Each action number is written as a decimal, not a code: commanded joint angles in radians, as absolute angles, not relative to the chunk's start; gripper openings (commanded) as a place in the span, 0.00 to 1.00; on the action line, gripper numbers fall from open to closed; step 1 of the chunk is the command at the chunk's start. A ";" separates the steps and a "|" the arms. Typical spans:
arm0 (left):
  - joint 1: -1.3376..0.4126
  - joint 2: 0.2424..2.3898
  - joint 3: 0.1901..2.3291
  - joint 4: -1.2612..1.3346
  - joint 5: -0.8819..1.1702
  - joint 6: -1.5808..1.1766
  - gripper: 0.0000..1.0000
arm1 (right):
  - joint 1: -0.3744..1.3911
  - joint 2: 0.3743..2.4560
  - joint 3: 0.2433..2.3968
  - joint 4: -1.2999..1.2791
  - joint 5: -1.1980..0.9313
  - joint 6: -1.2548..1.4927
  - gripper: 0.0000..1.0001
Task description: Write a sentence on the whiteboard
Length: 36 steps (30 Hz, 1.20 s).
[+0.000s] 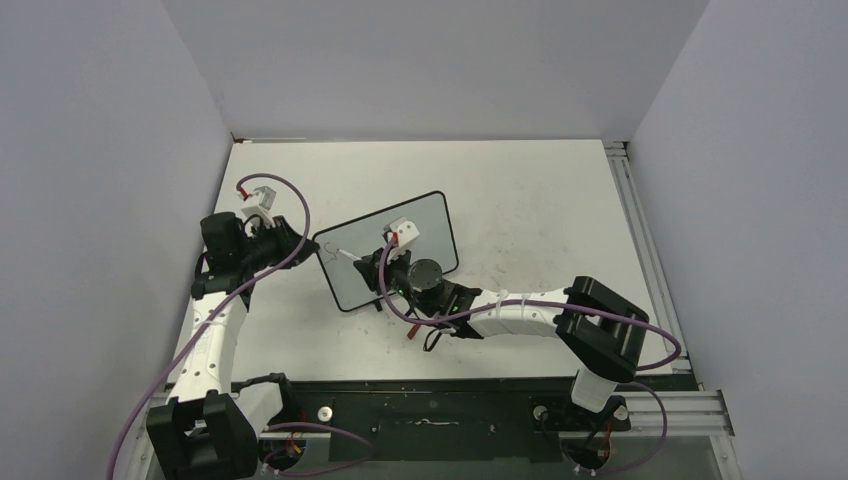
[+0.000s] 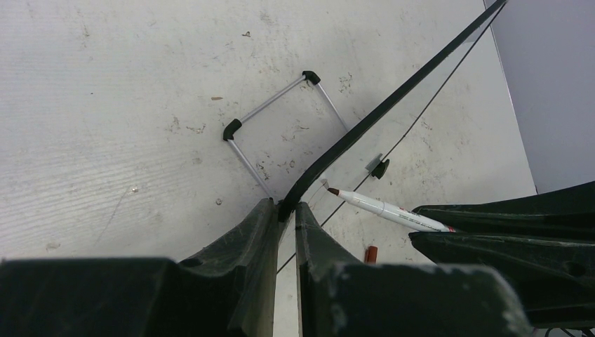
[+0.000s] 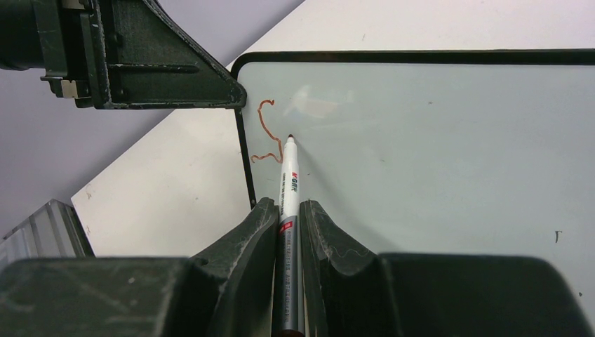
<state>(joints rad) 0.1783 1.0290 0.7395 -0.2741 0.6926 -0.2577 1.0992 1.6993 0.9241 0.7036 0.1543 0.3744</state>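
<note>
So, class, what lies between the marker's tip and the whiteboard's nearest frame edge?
A single red stroke, the start of the sentence, on otherwise bare whiteboard beside the marker; the right wrist view shows it.

The whiteboard (image 1: 352, 272), pale, glossy and black-framed, sits skewed on the table (image 1: 520, 190). The sentence (image 3: 266, 133) is one red squiggle by its corner.

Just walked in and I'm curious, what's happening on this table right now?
The left gripper is clamped on the whiteboard at its edge, steadying it. The right gripper holds a marker with its tip at the board. Only one red stroke of the sentence is written, near that held edge.
</note>
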 commanded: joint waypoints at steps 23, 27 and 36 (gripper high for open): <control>0.180 1.019 0.764 -0.278 0.686 -0.250 0.08 | 1.101 1.702 0.912 0.770 0.184 0.381 0.05; 0.181 1.020 0.764 -0.277 0.686 -0.250 0.08 | 1.101 1.705 0.927 0.775 0.191 0.371 0.05; 0.181 1.021 0.764 -0.276 0.688 -0.250 0.08 | 1.100 1.709 0.946 0.781 0.192 0.360 0.05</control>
<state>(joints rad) 0.1783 1.0290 0.7395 -0.2745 0.6846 -0.2562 1.1011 1.6993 0.9009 0.7189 0.1619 0.3763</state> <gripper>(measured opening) 0.107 0.158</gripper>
